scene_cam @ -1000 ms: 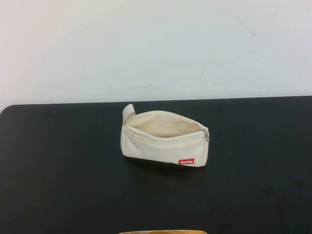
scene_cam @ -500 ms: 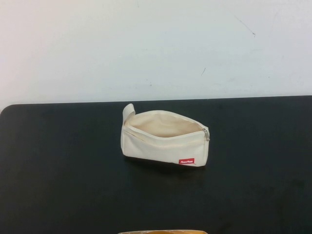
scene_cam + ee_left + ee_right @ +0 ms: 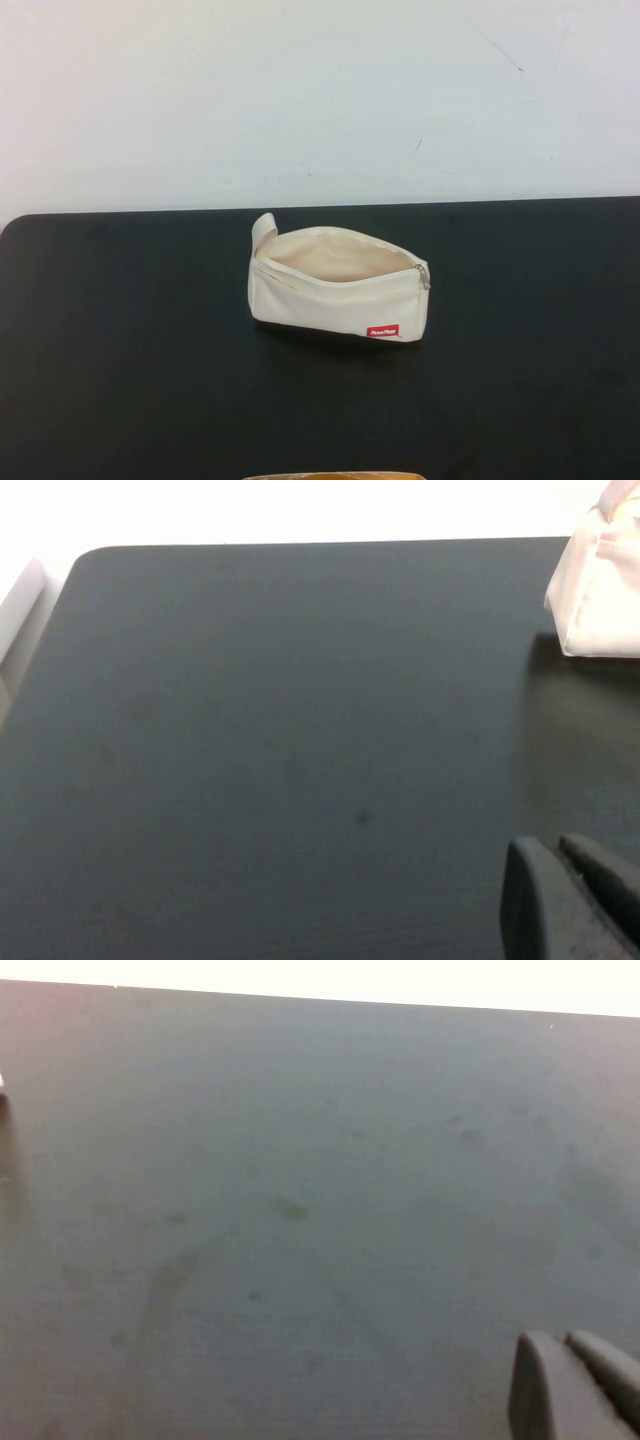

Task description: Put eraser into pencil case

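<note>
High view: you look down from a raised point on the robot's own side, facing the white wall across the matte black table (image 3: 120, 350). The cream-white fabric zip pouch with a red label (image 3: 335, 285) sits mid-frame, moderately far off.

Left wrist view: you look low and close across the table's bare left part toward its far edge. The left pincer (image 3: 570, 900) shows as dark fingers in one corner, their spacing unreadable. This view shares with the high view one end of the pouch (image 3: 600, 590).

Right wrist view: you look low and close over the table's right part, with the right pincer (image 3: 575, 1385) in a corner, its fingers equally unreadable. Shared ground with the high view is table surface, its far edge with the white wall, and a sliver of the pouch at the left edge.
</note>
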